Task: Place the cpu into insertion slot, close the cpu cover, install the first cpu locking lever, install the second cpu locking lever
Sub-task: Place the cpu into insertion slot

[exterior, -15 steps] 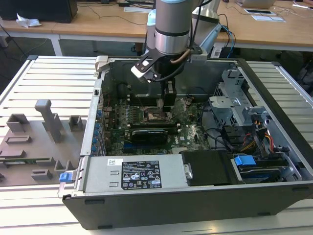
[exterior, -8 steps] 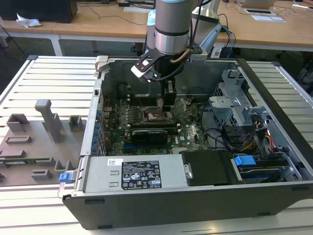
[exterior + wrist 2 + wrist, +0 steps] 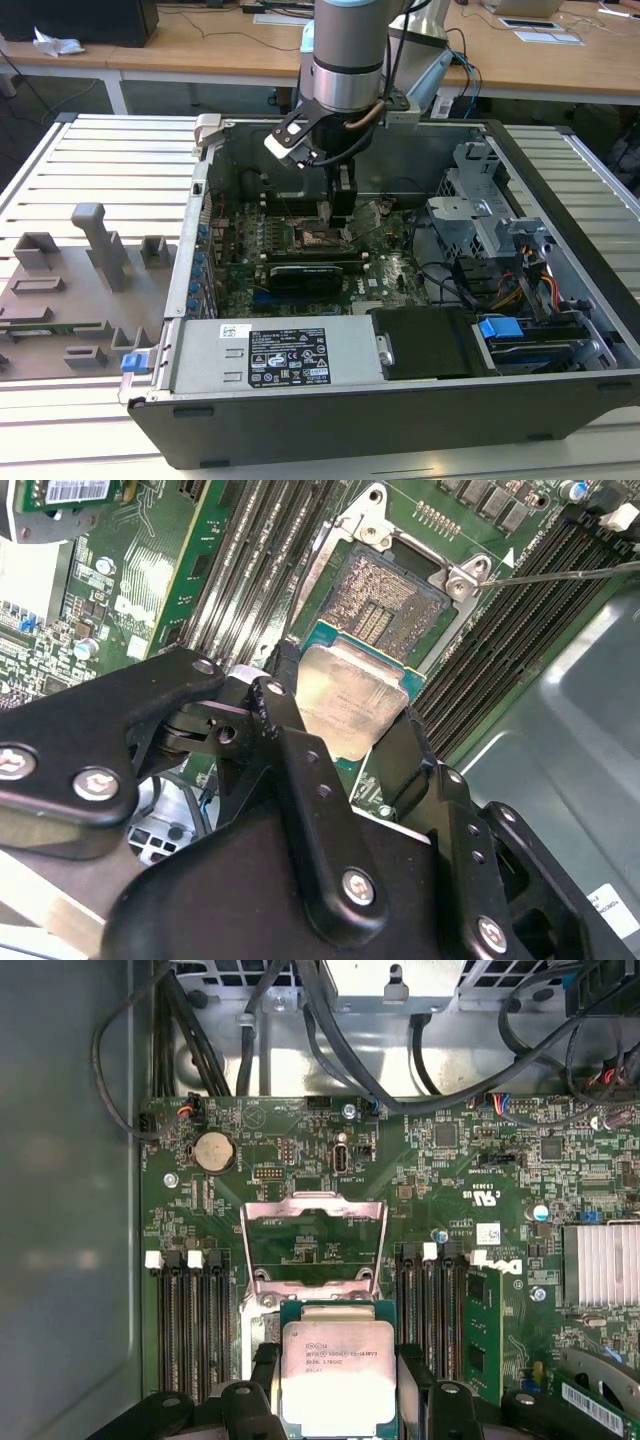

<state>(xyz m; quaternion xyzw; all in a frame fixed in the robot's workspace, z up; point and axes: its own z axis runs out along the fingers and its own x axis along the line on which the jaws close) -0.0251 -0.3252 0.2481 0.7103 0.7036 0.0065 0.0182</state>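
The cpu (image 3: 350,705), a flat square chip with a dull silver top on a green edge, is clamped between my gripper's (image 3: 345,730) black fingers. It hangs just above the board, partly over the insertion slot (image 3: 385,600), whose coppery pin field lies bare. In the first wrist view the cpu (image 3: 335,1370) sits between the fingers (image 3: 262,1375), and the cpu cover (image 3: 312,1202) stands swung open beyond it. The exterior view has the gripper (image 3: 338,208) low inside the open computer case, over the socket (image 3: 320,238).
Long black memory slots (image 3: 190,1330) flank the socket on both sides. A thin metal lever rod (image 3: 560,575) sticks out from the socket's corner. Cables (image 3: 420,1080) hang along the case wall. A power supply (image 3: 280,355) and a drive cage (image 3: 480,215) crowd the case.
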